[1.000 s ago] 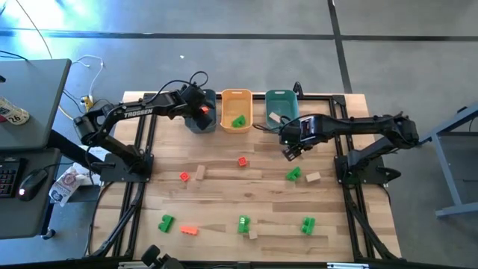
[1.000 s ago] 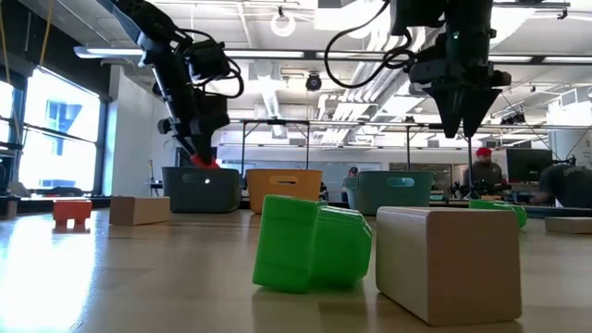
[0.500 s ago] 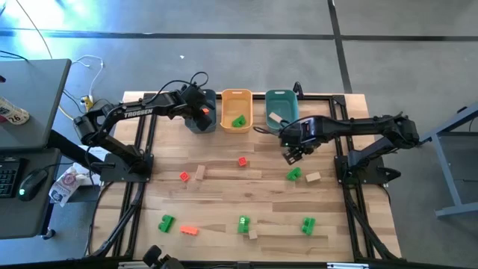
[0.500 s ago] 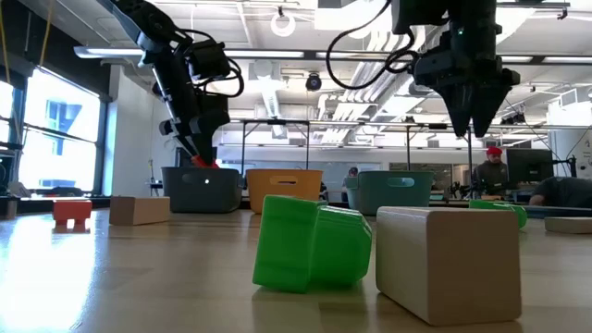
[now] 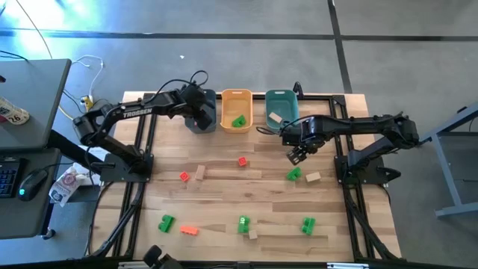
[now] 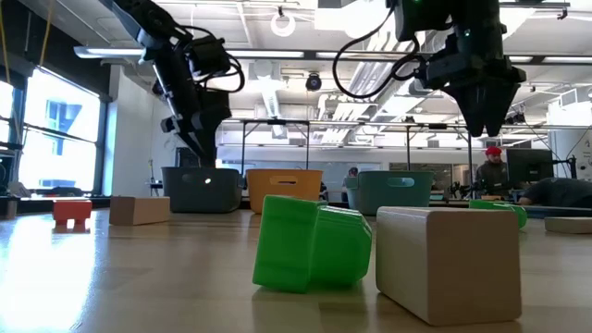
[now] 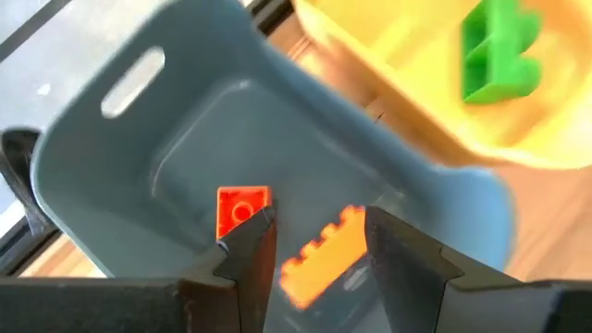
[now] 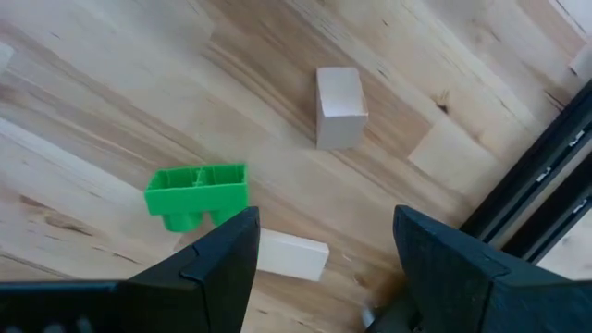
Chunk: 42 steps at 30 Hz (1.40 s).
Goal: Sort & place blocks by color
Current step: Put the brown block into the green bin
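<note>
Right wrist view | right gripper [image 8: 319, 254] jaws spread, empty, above green block [image 8: 197, 195] and tan block [image 8: 292, 255] | left gripper [image 7: 314, 245] released red block [image 7: 319, 266] into grey bin [image 7: 120, 157]

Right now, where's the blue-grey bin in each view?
High: blue-grey bin at the back, leftmost of three, under the left gripper.
Low: left of centre, far back.
Left wrist: fills the frame, red-orange blocks inside.
Right wrist: not in it.
Shared landmark: orange-yellow bin beside it.
</note>
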Each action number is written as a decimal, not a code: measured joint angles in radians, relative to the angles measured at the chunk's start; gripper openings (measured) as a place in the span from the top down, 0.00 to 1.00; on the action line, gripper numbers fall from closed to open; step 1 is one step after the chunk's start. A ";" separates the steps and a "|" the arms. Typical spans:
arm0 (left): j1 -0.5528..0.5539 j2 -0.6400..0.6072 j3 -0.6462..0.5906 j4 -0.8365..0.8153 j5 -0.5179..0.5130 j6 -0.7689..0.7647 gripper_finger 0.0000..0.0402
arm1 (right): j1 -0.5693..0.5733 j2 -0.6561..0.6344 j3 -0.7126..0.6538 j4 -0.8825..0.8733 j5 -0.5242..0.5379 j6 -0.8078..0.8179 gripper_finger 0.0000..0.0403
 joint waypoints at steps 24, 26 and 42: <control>-0.162 -0.097 0.074 -0.071 0.174 0.000 0.63 | -0.113 0.001 -0.130 0.190 0.015 -0.197 0.41; -0.173 -0.098 0.074 -0.070 0.171 0.009 0.63 | -0.113 0.001 -0.164 0.234 0.018 -0.199 0.41; -0.174 -0.097 0.074 -0.070 0.168 0.018 0.63 | -0.113 0.001 -0.383 0.473 0.051 -0.167 0.41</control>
